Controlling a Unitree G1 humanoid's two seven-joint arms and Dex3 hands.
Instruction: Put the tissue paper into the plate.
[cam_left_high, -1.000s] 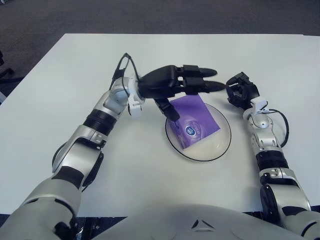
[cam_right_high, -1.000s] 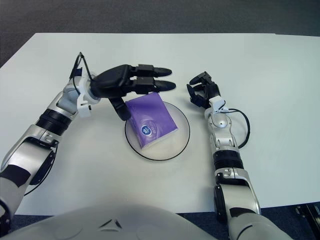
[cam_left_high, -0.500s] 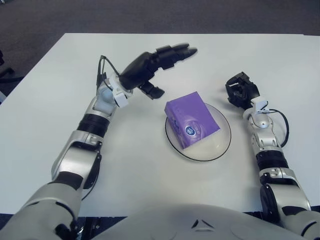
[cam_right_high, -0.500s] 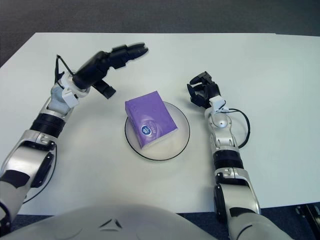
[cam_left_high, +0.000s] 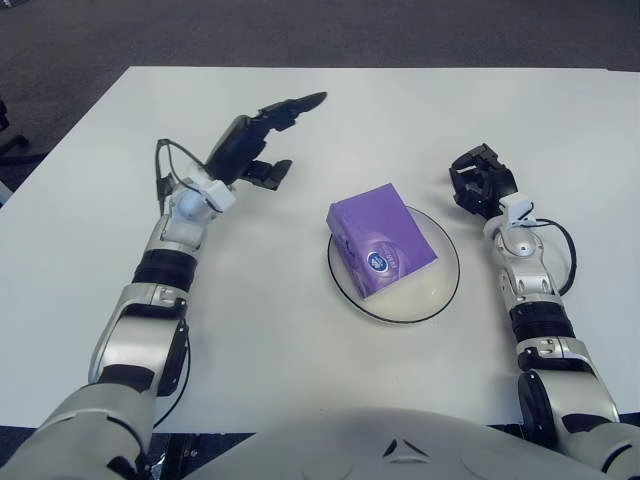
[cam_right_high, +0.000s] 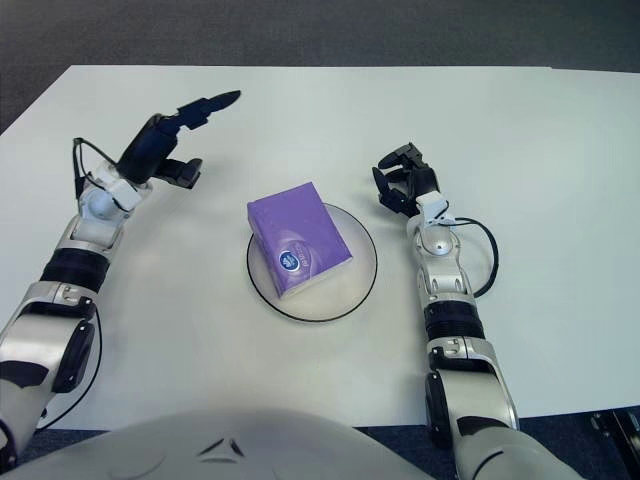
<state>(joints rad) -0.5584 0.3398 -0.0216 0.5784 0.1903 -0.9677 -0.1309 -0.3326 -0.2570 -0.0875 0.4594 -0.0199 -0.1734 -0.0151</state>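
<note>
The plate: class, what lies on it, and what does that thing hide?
On the plate lies a purple tissue pack, its far corner overhanging the rim. The plate surface beneath the pack is covered and cannot be seen. Neither hand touches it.

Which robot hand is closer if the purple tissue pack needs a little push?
Probably the right hand. It shows just beside the plate's rim, near the tissue pack. The left hand is open and raised, farther off to the pack's left. The pack already lies in the plate.
</note>
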